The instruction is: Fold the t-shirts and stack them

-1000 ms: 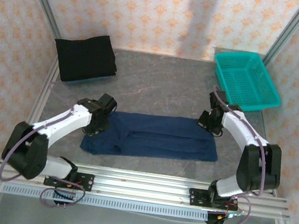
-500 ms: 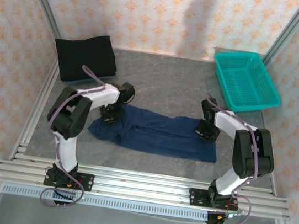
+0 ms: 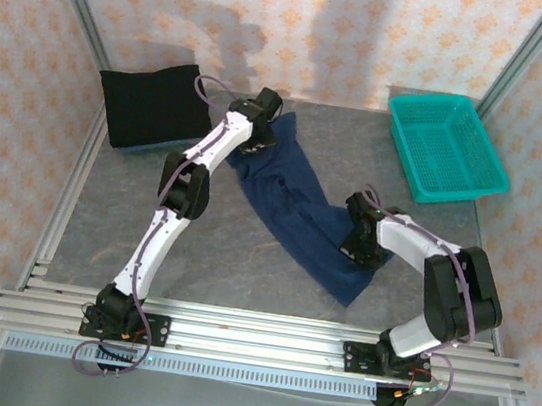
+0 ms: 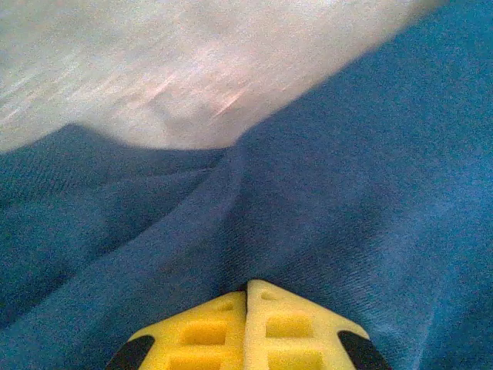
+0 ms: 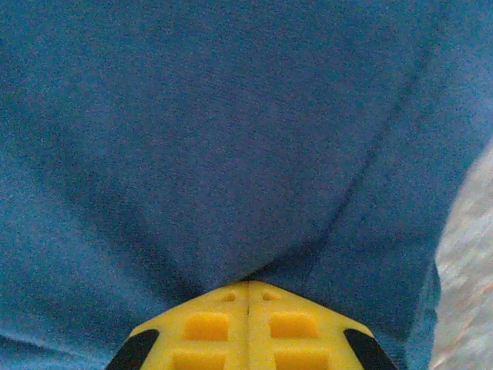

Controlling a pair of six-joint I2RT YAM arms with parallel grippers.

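My left pincer (image 3: 258,139) is pinched tight on one end of the navy blue t-shirt (image 3: 296,207), and my right pincer (image 3: 356,243) is clamped on the other end; in both wrist views the yellow pads meet with cloth creasing into them. The shirt is a long narrow band strung diagonally over the table (image 3: 118,212), its far end just beside the folded black t-shirt (image 3: 154,104) and well apart from the teal mesh basket (image 3: 445,147). I take this as the carry towards the stack, with the band not yet halved. Next I should lay the two ends out straight on the table without letting the band twist or sag open
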